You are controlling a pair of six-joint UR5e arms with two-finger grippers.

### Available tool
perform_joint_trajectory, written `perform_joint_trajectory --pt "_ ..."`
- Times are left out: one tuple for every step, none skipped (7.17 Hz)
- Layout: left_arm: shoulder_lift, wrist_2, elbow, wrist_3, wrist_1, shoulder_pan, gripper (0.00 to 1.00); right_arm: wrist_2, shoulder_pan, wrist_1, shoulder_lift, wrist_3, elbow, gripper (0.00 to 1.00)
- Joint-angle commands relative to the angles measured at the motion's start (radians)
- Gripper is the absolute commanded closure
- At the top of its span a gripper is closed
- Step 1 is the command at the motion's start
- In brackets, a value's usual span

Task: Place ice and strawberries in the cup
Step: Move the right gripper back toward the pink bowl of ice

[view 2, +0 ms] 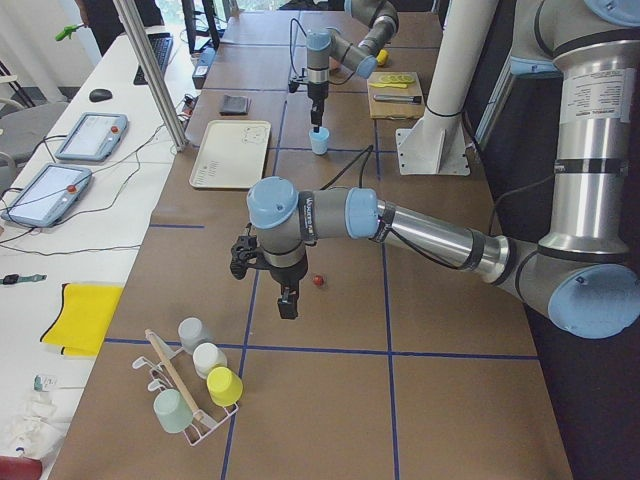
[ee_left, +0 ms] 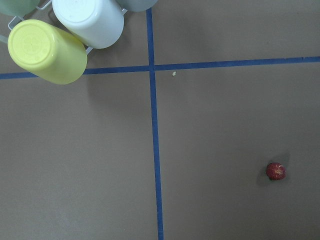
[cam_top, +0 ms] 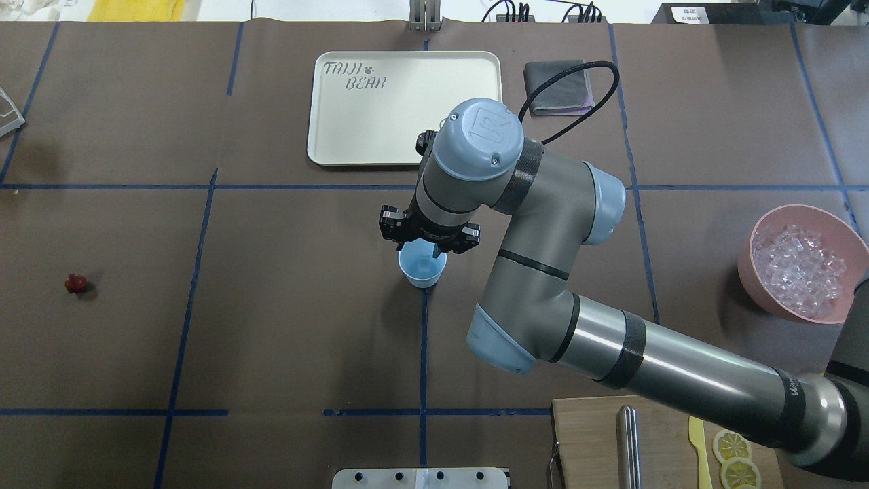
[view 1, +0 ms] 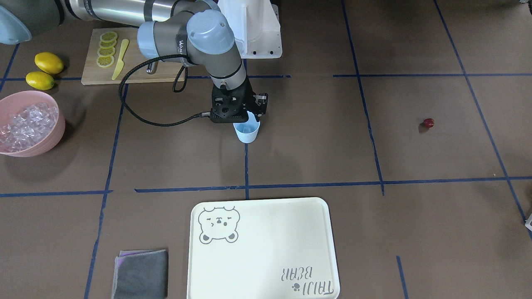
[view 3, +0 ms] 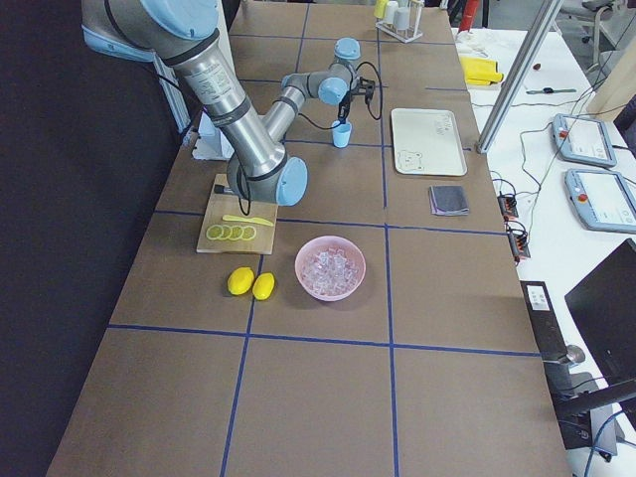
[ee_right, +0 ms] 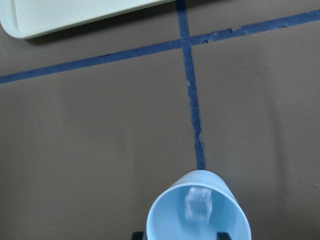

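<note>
Well, tray [cam_top: 380, 129] near cup [cam_top: 421, 273] reads "TAIJI BEAR".

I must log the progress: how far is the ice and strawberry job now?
Done: one ice cube is in the blue cup. In hand: the right pincer hangs open above that cup. To do: the strawberry sits on the table, far from the cup, with the left pincer near it.
</note>
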Motion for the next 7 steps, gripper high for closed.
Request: perform_joint_trajectory --pt "0.001 0.000 0.000 0.000 0.000 0.000 0.00 0.005 -0.001 0.000 -0.006 0.001 0.014 0.21" --pt "-0.001 0.001 0.001 0.000 0.000 0.000 0.00 0.026 0.037 -0.009 -0.036 0.001 0.086 0.22" --pt "0.001 0.001 0.003 0.000 0.000 0.000 0.00 0.094 0.108 -0.009 -0.176 -0.002 0.232 0.24" --pt "0.001 0.000 0.003 0.000 -0.002 0.000 0.00 0.200 0.221 -0.011 -0.311 -0.049 0.346 0.23" --pt "0.001 0.000 0.001 0.000 -0.005 0.000 0.00 0.310 0.343 -0.011 -0.420 -0.186 0.397 0.23" --pt "-0.001 0.000 -0.002 0.001 -0.006 0.002 0.00 0.383 0.454 -0.011 -0.528 -0.347 0.422 0.23" --pt "-0.001 0.000 -0.002 0.003 -0.006 0.002 0.00 0.400 0.517 -0.009 -0.626 -0.490 0.432 0.23"
